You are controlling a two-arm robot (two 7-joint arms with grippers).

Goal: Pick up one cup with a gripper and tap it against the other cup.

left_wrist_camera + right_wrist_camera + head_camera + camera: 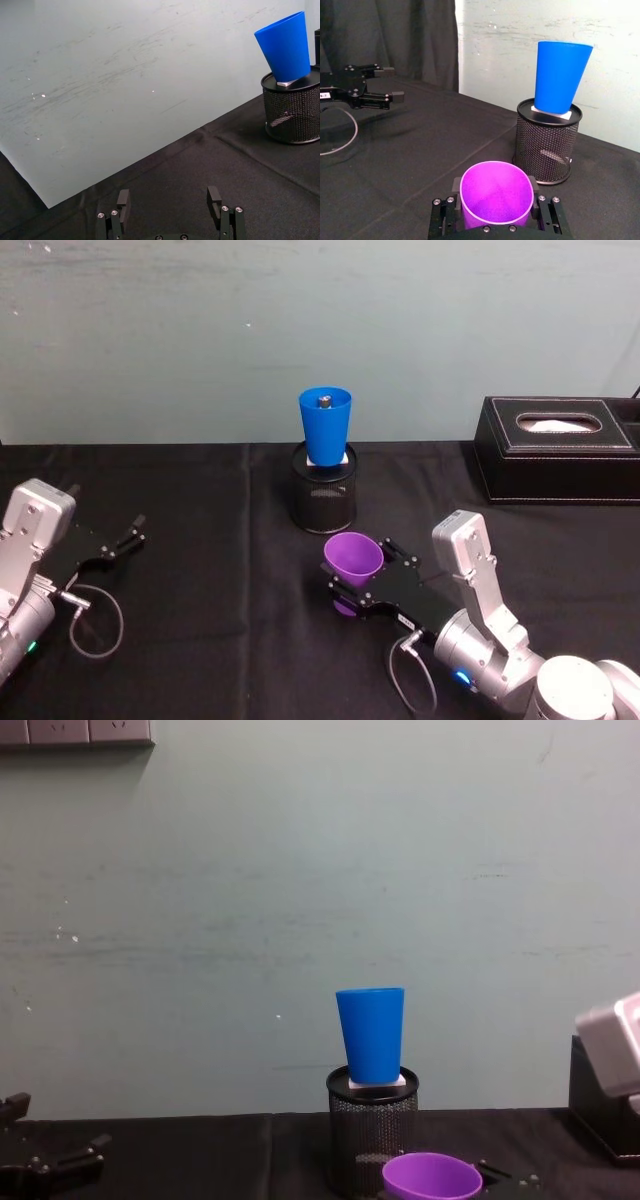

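The purple cup (352, 558) stands upright, mouth up, between the fingers of my right gripper (362, 575), which is shut on its sides low over the black cloth. In the right wrist view the purple cup (495, 200) sits between the two black pads. I cannot tell whether its base touches the cloth. The blue cup (326, 425) stands upright on top of a black mesh pen holder (324, 502), just behind the purple cup and apart from it. My left gripper (125, 538) rests open at the far left, with nothing between its fingers (123, 199).
A black tissue box (555, 450) stands at the back right of the table. A grey cable (95, 620) loops beside the left arm. A pale wall runs behind the table's back edge.
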